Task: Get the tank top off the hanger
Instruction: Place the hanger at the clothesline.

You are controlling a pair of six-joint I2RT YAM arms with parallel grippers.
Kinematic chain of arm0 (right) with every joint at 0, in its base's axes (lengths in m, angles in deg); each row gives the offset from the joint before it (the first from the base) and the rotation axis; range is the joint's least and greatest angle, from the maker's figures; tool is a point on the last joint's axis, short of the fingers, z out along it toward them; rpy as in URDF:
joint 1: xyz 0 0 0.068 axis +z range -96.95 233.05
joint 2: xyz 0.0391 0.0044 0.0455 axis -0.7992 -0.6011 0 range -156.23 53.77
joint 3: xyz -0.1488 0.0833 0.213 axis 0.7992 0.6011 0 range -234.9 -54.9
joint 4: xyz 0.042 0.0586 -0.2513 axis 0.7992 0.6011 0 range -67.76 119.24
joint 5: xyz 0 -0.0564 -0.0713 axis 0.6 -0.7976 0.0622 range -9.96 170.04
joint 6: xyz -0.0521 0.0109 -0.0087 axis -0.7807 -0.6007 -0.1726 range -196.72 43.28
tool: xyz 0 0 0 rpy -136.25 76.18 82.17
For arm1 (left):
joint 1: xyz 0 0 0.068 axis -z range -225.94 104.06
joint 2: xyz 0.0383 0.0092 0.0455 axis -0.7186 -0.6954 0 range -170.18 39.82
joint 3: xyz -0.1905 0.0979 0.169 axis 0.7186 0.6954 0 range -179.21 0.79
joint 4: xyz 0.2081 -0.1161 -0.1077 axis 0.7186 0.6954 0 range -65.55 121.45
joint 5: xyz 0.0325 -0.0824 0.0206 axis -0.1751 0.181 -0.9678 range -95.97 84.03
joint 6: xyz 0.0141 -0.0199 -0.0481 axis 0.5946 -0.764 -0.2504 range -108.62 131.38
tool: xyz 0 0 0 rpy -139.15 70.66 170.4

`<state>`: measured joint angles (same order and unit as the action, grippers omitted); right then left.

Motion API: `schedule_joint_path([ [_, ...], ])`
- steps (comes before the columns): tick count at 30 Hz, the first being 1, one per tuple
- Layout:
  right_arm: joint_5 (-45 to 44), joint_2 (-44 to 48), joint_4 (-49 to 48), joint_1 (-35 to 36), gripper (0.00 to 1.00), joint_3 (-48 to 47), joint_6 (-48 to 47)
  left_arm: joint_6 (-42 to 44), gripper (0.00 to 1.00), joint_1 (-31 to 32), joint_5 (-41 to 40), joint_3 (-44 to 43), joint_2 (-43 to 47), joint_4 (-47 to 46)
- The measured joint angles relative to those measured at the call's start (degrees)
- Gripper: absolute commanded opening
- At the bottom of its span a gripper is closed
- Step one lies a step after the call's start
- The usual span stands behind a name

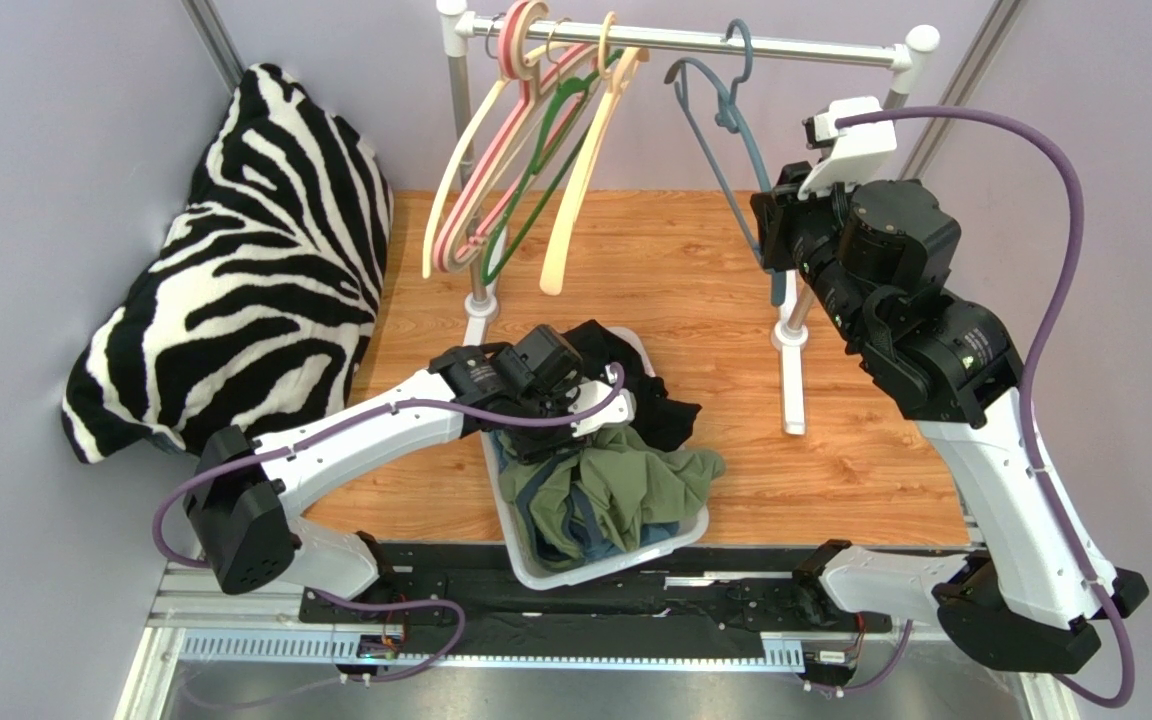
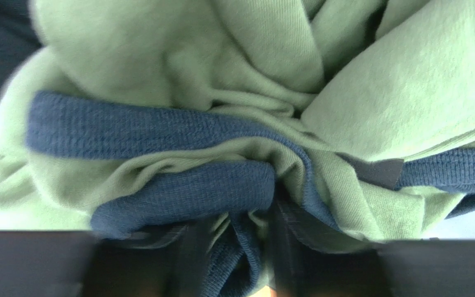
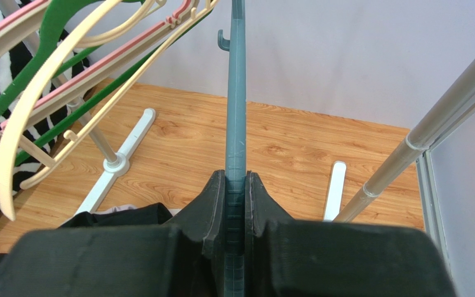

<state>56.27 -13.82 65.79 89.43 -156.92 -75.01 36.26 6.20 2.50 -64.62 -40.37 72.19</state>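
Top external view: the hanger (image 1: 717,143) is bare, so the strip-off itself reads as done and you're at the drop step. The tank top (image 1: 620,488) lies in the basket (image 1: 525,558), on top of the heap toward the basket's near side. Your left hand (image 2: 240,266) is down in the basket, right on it. In the left wrist view the dark fingers (image 2: 289,266) are blurred at the bottom edge with cloth bunched between them. They're letting go of it, partly open and still opening.

Your right hand (image 3: 237,210) is up behind and to the right of the basket. It's clamped tight on the hanger and grips nothing else. The hanger's hook is over the rail (image 1: 778,45).

Next move, my guess: get the left hand fully off the cloth. Then lift straight up out of the basket so no strap drags along. After that, free the hanger gently so it doesn't swing.

The tank top is pale green jersey with blue ribbed bands along its edges. It's limp, heavily crumpled and folded over itself, so it will likely snag on fingers. A black garment (image 1: 642,383) lies at the basket's far side.
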Motion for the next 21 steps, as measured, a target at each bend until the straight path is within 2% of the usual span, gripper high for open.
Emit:
schedule_joint_path([
  [3, 0.3, -0.6, -0.3, -0.1, 0.0, -1.2, 0.0, -1.2, 0.9, 0.7, 0.5, 1.1, -0.4, -0.4],
  [5, 0.3, -1.1, -0.5, -0.1, 0.0, -2.0, 0.0, -2.1, 0.94, 1.2, 0.7, 1.6, 0.0, -0.2],
  [10, 0.3, -2.6, -1.0, -0.7, 0.0, -3.9, -0.3, -4.2, 0.95, 2.6, -0.6, -0.9, 2.5, 4.4],
  [14, 0.8, -4.1, -1.4, -2.7, 0.0, -4.2, -0.2, -5.5, 0.96, 2.6, -1.1, -8.7, 4.4, 11.3],
  [21, 1.9, -5.7, -2.7, -4.7, 0.0, -0.9, 0.9, -5.3, 0.99, 2.6, -1.9, -19.9, 14.4, 18.3],
])
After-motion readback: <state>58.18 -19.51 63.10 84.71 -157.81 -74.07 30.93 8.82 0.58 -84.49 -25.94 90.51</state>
